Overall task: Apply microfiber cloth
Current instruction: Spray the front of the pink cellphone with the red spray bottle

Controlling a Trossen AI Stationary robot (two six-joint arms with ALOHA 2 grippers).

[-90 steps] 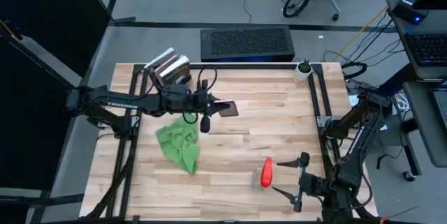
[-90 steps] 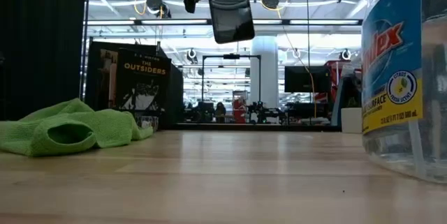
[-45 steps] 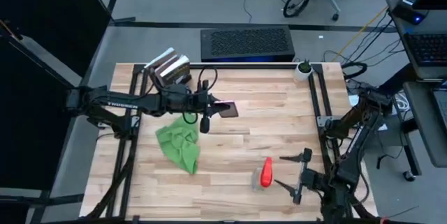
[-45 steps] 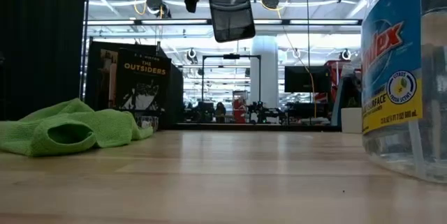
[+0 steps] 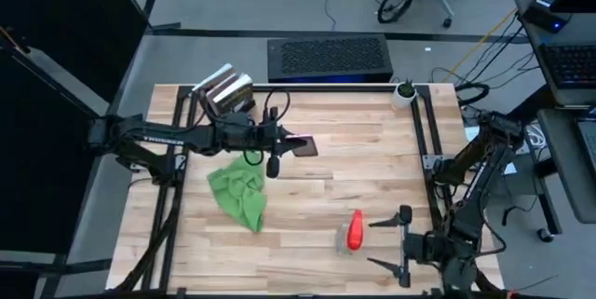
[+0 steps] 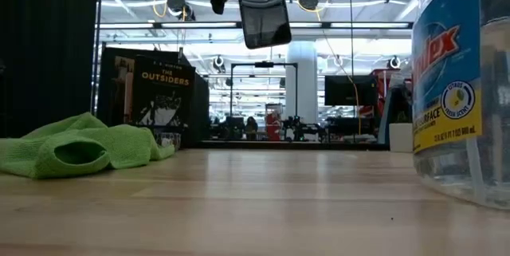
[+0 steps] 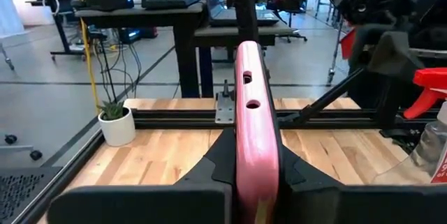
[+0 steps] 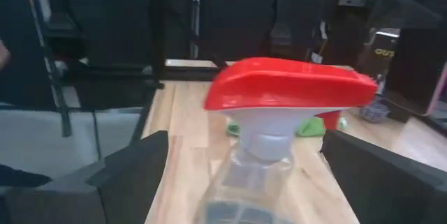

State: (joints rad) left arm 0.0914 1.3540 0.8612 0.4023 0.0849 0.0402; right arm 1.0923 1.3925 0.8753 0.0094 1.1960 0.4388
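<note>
The bright green microfiber cloth [image 5: 240, 193] lies crumpled on the wooden table left of centre, also seen in the low view [image 6: 78, 147]. Just beyond it my left gripper [image 5: 284, 142] is shut on a small black device with a pink rim [image 5: 302, 144], held up in the air [image 6: 264, 7]. A clear spray bottle with a red trigger [image 5: 354, 231] stands near the front right. My right gripper [image 5: 372, 242] stands open just right of the bottle, and its fingers frame the red trigger [image 8: 290, 84] without touching it. My left gripper pinches the device between its two fingers [image 7: 218, 162], on the two broad faces at the end nearest the wrist [image 7: 255, 172]. The fingers come level from the table's left and lie along the device. The device is lifted clear of the table, on edge and tilted.
A stack of books [image 5: 223, 92] stands at the far left and a small potted plant [image 5: 404, 92] at the far right corner. Black frame rails [image 5: 424, 141] run along the table's sides. Bare wood lies between the cloth and the bottle.
My right gripper has wavered beside the bottle, first a little toward the far edge, then toward the near edge, staying open. The left arm, the device and the cloth have kept still.
</note>
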